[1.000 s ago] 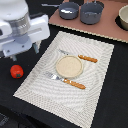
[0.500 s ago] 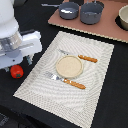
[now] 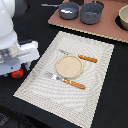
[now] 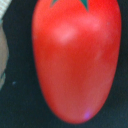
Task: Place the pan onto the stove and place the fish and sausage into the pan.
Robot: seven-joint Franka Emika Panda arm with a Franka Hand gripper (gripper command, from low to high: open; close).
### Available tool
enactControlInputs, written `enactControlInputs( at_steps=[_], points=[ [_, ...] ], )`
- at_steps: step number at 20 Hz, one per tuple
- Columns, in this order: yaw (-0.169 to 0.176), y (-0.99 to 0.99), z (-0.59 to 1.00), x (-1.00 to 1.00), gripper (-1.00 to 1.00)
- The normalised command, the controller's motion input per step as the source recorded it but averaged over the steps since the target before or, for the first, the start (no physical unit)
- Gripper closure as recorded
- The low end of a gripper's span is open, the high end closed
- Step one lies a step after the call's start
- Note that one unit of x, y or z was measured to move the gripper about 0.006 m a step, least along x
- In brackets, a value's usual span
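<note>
The tomato (image 3: 18, 74), a bright red lump, lies on the black table at the exterior view's left and is half hidden under my gripper (image 3: 15, 69). In the wrist view the tomato (image 4: 75, 60) fills the picture, very close, with a bit of green at one end. My fingers show a little in the exterior view. The pan (image 3: 69, 10), small and dark grey with a long thin handle, stands on the pinkish-brown stove (image 3: 102, 31) at the back. A pale patch shows inside the pan; I cannot tell whether it is the fish.
A larger grey pot (image 3: 92, 13) stands beside the pan on the stove. A bowl (image 3: 123, 18) sits at the stove's right edge. A striped placemat (image 3: 70, 92) holds a round plate (image 3: 68, 66) and orange-handled cutlery (image 3: 75, 84).
My arm has come down a little over the red tomato, which is now more covered. Nothing else has moved.
</note>
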Motion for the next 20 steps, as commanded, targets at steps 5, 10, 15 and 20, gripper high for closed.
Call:
enactControlInputs(
  at_steps=[5, 10, 15, 20],
  points=[
    [0.000, 0.00, -0.14, -0.13, 1.00],
    [0.000, 0.04, -0.04, 0.00, 1.00],
    [0.000, 0.01, -0.03, 0.00, 1.00],
    [0.008, 0.41, 0.70, 0.27, 1.00]
  ],
)
